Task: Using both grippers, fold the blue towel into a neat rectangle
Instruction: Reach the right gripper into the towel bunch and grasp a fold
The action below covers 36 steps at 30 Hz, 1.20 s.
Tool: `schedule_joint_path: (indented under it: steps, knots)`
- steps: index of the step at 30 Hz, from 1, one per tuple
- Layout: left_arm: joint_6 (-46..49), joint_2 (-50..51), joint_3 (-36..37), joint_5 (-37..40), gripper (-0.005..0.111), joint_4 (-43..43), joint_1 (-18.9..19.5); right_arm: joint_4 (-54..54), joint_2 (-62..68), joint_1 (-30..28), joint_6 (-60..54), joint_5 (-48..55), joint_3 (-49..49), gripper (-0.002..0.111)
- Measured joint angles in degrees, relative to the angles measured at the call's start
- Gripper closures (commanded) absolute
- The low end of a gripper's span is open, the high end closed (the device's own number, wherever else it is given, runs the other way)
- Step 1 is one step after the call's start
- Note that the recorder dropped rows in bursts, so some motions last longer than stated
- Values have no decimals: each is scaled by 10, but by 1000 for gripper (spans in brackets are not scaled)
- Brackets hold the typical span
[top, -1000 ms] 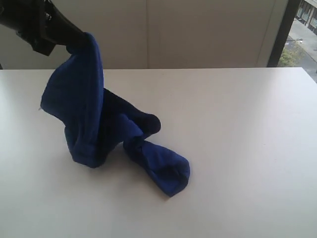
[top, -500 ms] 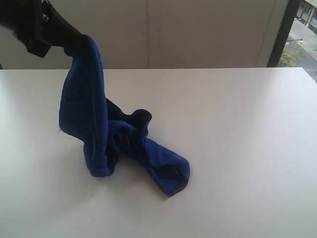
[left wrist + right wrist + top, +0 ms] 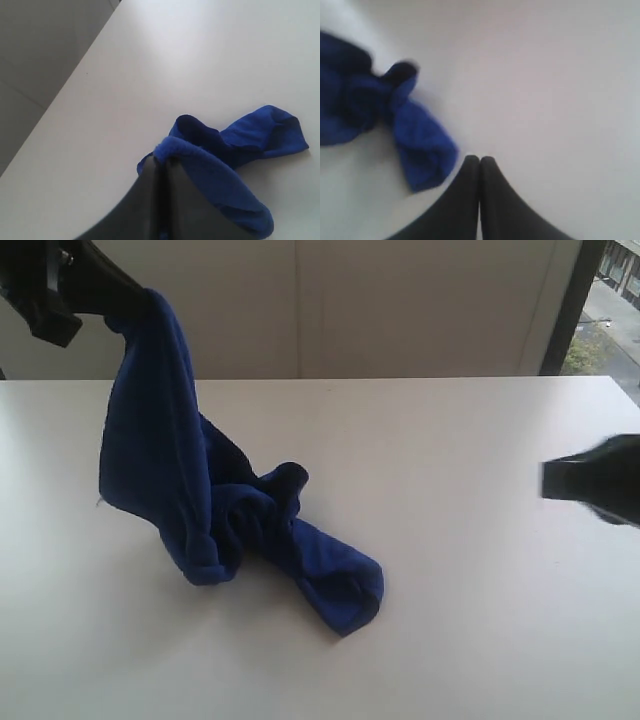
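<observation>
Left gripper point(image 3: 130, 308) is high at the far left of the exterior view, jaws pinched on the towel point(image 3: 180, 475) at its upper edge. Left wrist cam agrees: both fingers are pressed together with blue terry bunched over the tips. The towel hangs from that pinch as a twisted drape, and its lower part is down on the table point(image 3: 480, 620). There's a crumpled knot left of centre, then a rolled tail running toward the near edge and ending in a rounded lobe. Not flat, no fold formed. Right gripper point(image 3: 550, 480) sits at the right edge of the exterior view, blurred, over the table and well apart from the towel. Its wrist cam shows the two black fingers pressed together with nothing between them; the towel's tail lies near the tips without touching. Table is white. Pale wall point(image 3: 400, 310) behind it, and a strip of window point(image 3: 612, 300) shows at top right.
</observation>
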Motion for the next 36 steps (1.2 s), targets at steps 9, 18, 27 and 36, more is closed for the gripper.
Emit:
schedule_joint_path:
  steps: [9, 18, 27, 36]
  knots:
    - [0, -1, 0, 16, 107, 2, 0, 225, 404, 84, -483, 180, -220, 70]
    - [0, -1, 0, 9, 107, 2, 0, 223, 535, 208, -491, -25, -268, 70]
    - [1, -1, 0, 9, 107, 2, 0, 209, 587, 219, -465, -91, -273, 71]
    - [1, -1, 0, 9, 107, 2, 0, 206, 596, 219, -452, -79, -274, 108]
